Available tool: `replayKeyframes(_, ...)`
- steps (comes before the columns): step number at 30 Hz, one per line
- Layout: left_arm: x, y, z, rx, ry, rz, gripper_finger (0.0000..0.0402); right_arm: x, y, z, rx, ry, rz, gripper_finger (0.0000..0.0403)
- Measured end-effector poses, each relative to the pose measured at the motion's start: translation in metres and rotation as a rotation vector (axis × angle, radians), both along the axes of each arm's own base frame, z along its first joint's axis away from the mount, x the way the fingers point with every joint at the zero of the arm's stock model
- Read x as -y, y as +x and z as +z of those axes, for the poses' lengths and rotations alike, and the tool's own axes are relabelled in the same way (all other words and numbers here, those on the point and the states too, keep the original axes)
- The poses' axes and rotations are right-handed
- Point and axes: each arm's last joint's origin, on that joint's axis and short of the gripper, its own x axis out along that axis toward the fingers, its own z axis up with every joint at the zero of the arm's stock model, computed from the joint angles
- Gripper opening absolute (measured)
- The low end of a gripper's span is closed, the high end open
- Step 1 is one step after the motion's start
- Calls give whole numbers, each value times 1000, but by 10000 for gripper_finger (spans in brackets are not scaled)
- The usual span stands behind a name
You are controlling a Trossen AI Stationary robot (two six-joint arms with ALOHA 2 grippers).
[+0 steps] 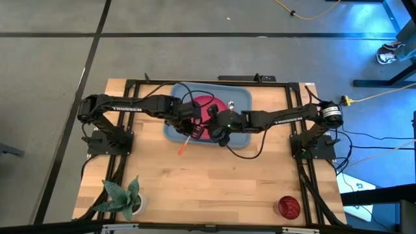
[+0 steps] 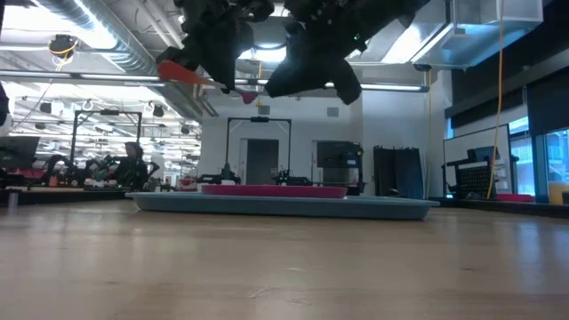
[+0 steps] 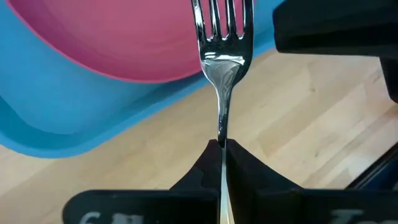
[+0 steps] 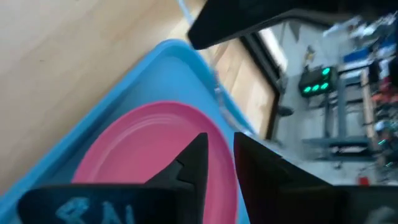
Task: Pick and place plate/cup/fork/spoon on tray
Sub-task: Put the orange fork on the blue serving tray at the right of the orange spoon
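The pinkish-red plate (image 1: 207, 106) lies flat in the light-blue tray (image 1: 242, 97) at the table's far middle. It also shows in the low view (image 2: 271, 189) on the tray (image 2: 284, 206). My left gripper (image 1: 192, 123) is over the tray's near edge, shut on the fork (image 3: 222, 74). My right gripper (image 1: 219, 130) hovers beside it above the plate (image 4: 149, 149), its fingers slightly apart and empty. The dark-red cup (image 1: 288, 207) stands on the table at the near right. I cannot make out the spoon. My left gripper pinches the fork's thin silver neck (image 3: 222, 134) between its two fingers. The pronged head (image 3: 224, 22) sticks out past the fingertips over the plate's edge. The orange handle (image 1: 184, 145) sticks out the other way, toward the table's near edge. The fork is lifted clear of the tray.
A white pot with a green plant (image 1: 123, 198) stands at the near left corner. The two arms are close together over the tray. Bare wood (image 1: 214, 182) lies between the tray and the table's near edge.
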Motion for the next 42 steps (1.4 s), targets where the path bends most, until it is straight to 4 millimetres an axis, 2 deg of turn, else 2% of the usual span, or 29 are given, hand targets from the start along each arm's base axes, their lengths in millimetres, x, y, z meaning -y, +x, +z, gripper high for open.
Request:
replayKeyframes(11, -1, 9, -7, 15, -33, -12, 0, -3, 2, 2, 17, 31, 106, 81)
replayKeyframes(18, -3, 11, -7, 31, -35, -8, 0, -3, 1, 1, 11, 37, 113, 80)
replayKeyframes(28, -3, 15, -6, 77, -52, 0, 0, -4, 8, -13, -21, 53, 133, 80)
replayKeyframes(38, -3, 16, -5, 80, -56, -1, 0, -4, 9, -15, -21, 53, 133, 80)
replayKeyframes(42, -3, 16, -5, 80, -56, -2, 0, -4, 10, -14, -13, 56, 131, 57)
